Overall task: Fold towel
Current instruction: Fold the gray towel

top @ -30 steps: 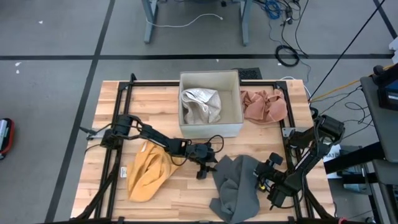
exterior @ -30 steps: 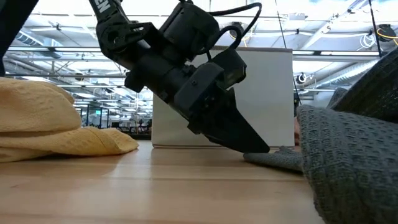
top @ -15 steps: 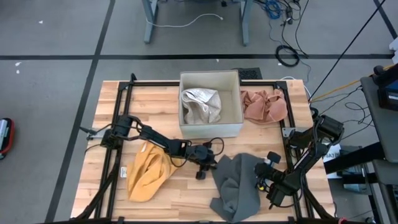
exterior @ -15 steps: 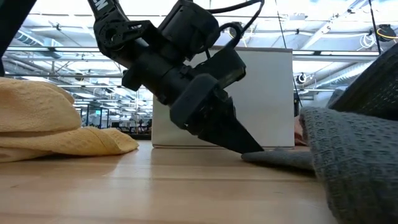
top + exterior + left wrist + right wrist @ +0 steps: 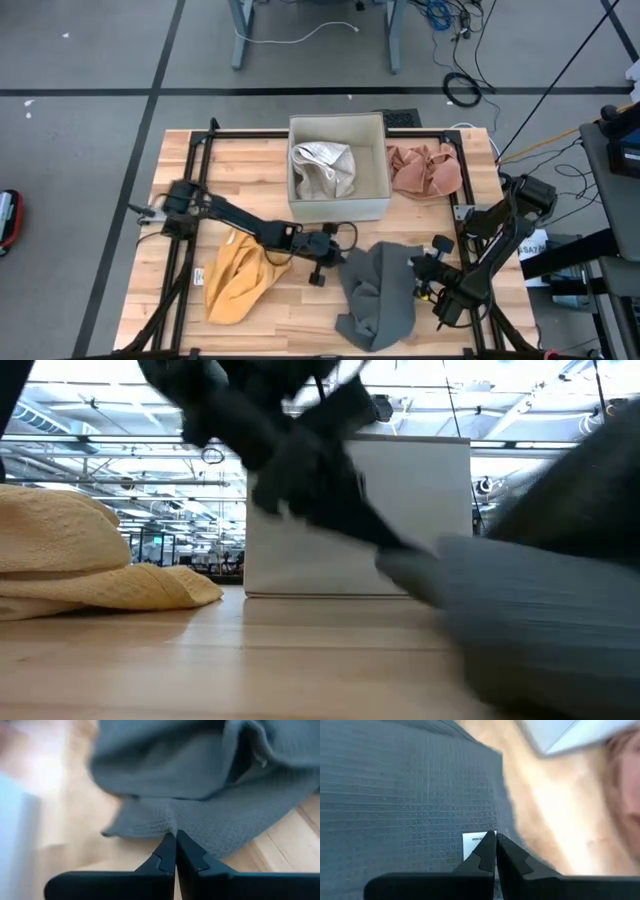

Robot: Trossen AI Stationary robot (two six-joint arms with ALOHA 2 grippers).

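Observation:
The grey towel [image 5: 375,298] lies crumpled on the near right part of the wooden table [image 5: 250,160]. My left gripper [image 5: 342,258] is at the towel's left edge, shut on it. My right gripper [image 5: 416,278] is at its right edge, shut on it beside a white label [image 5: 474,843]. In the low view the towel [image 5: 540,590] and the left gripper [image 5: 385,545] are blurred. My left gripper pinches the towel's left edge [image 5: 167,822] between its two fingers, close to a corner [image 5: 109,833]. It comes slanting down from the table's left. That edge is raised, and so is the right edge; the rest of the towel lies on the table. My right gripper pinches the towel's right edge [image 5: 506,827] between its two fingers, right beside the white label. It comes slanting down from the table's right. How many layers it has, I cannot tell.
A yellow towel [image 5: 238,282] lies bunched at the near left. A white box [image 5: 375,190] holding a pale cloth [image 5: 322,168] stands at the far middle, with a pink cloth [image 5: 425,170] to its right. Black frame rails [image 5: 190,200] run along the table's sides.
Both grippers have taken hold of the grey towel's side edges and risen a little. The left one has lifted its edge off the table and rolled somewhat. The towel looks about as wide as before, with its middle still on the table.

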